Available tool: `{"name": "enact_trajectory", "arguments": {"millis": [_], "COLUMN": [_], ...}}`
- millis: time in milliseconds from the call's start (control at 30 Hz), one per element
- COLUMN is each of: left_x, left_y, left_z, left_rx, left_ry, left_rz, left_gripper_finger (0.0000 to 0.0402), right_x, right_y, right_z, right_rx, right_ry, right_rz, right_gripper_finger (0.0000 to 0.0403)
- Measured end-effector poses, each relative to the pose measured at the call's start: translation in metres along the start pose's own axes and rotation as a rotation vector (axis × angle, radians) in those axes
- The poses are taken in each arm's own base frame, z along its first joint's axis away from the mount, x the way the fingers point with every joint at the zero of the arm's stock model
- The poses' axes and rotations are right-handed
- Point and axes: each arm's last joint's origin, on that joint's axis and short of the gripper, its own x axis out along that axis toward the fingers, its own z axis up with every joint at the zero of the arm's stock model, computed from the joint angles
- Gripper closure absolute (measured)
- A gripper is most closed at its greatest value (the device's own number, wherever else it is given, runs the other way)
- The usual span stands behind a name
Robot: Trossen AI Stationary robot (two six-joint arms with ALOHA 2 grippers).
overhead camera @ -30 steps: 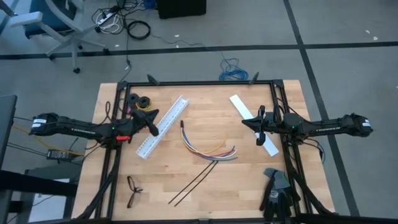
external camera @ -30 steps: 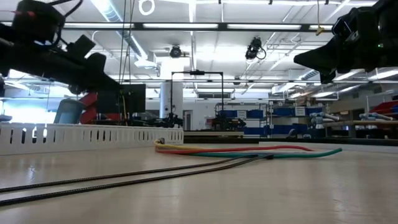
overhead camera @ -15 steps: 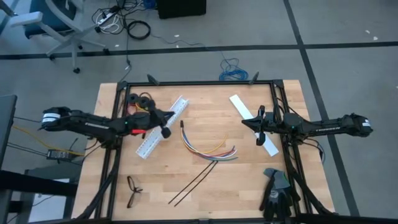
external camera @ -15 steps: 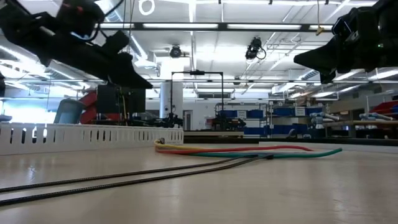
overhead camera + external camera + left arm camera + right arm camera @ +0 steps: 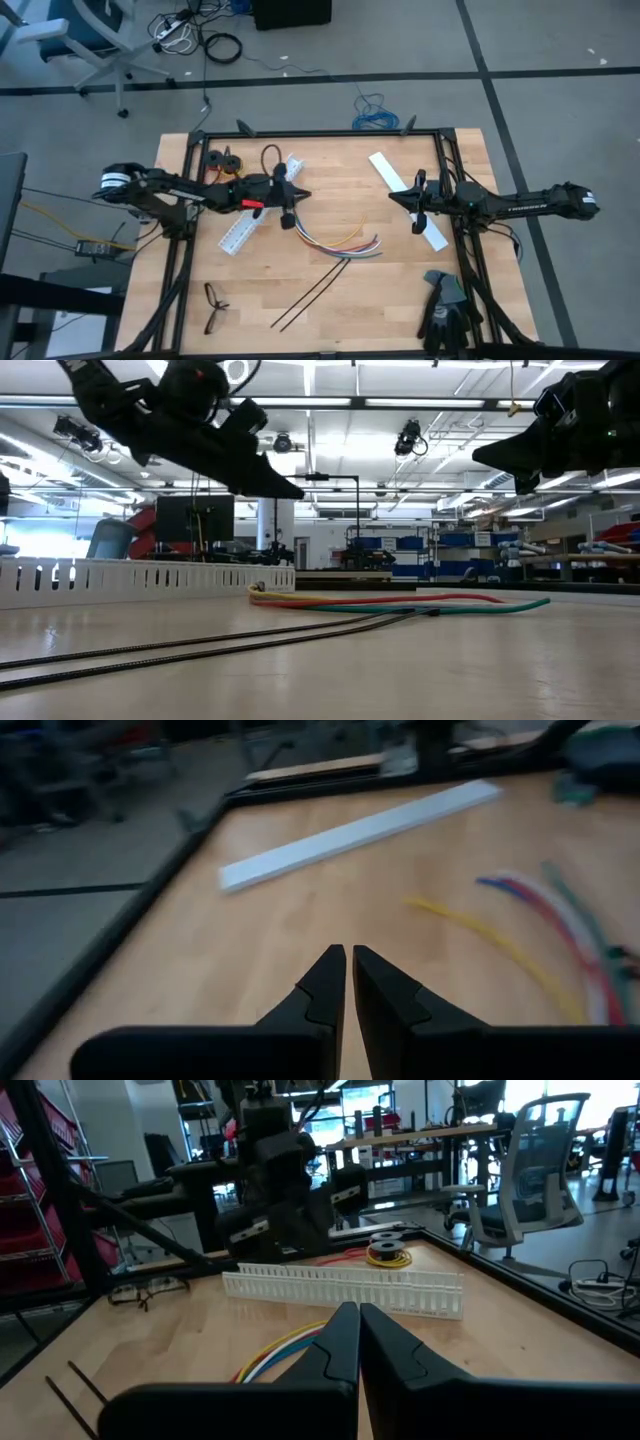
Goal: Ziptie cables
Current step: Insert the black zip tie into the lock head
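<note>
The cables [image 5: 340, 240] lie as a loose curved bundle of coloured wires flat on the table's middle, and also show in the low view [image 5: 390, 601] and both wrist views [image 5: 540, 940] [image 5: 275, 1355]. Two black zipties [image 5: 315, 290] lie side by side nearer the front edge [image 5: 200, 645]. My left gripper [image 5: 303, 194] hangs shut and empty above the table, just left of the cables' far ends [image 5: 347, 952]. My right gripper [image 5: 392, 197] waits shut and empty at the right [image 5: 357, 1312].
A white slotted strip [image 5: 235, 232] lies under my left arm. A flat white strip [image 5: 385, 168] lies below my right gripper. Tape rolls [image 5: 225, 160] are at the far left. Black eyeglasses [image 5: 213, 305] are at the near left and black gloves [image 5: 440, 310] at the near right.
My left gripper has swung toward the table's right, passing over the slotted strip toward the cables' far ends, rolling about its own axis. It has stayed shut. The cables and zipties have not moved.
</note>
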Motion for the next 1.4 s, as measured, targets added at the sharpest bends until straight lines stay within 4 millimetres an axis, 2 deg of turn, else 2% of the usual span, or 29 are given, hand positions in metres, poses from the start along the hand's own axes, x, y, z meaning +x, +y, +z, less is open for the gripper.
{"name": "enact_trajectory", "arguments": {"millis": [200, 367, 700, 967, 1100, 1267, 1400], "left_x": [0.015, 0.02, 0.021, 0.022, 0.033, 0.059, 0.075], "left_y": [-0.007, -0.018, -0.063, -0.094, -0.107, -0.127, -0.143], "left_z": [-0.003, -0.004, 0.011, 0.017, 0.01, -0.005, -0.003], "left_rx": [-0.065, -0.117, -0.115, -0.228, -0.301, -0.374, -0.414], "left_ry": [0.023, 0.056, 0.092, 0.126, 0.166, 0.238, 0.243], "left_rz": [-0.145, -0.186, -0.146, -0.172, -0.174, -0.17, -0.201], "left_gripper_finger": [0.0366, 0.0366, 0.0366, 0.0366, 0.0366, 0.0366, 0.0366], "right_x": [0.0, 0.0, 0.0, 0.0, 0.0, 0.0, 0.0], "right_y": [0.0, 0.0, 0.0, 0.0, 0.0, 0.0, 0.0], "right_z": [0.0, 0.0, -0.002, -0.004, -0.005, -0.007, -0.008], "right_rx": [0.0, 0.031, 0.156, 0.155, 0.154, 0.154, 0.152], "right_ry": [-0.002, -0.004, 0.021, 0.043, 0.05, 0.066, 0.082], "right_rz": [0.0, 0.001, -0.003, -0.006, -0.005, -0.008, -0.011], "right_gripper_finger": [0.0399, 0.0399, 0.0402, 0.0403, 0.0403, 0.0403, 0.0403]}}
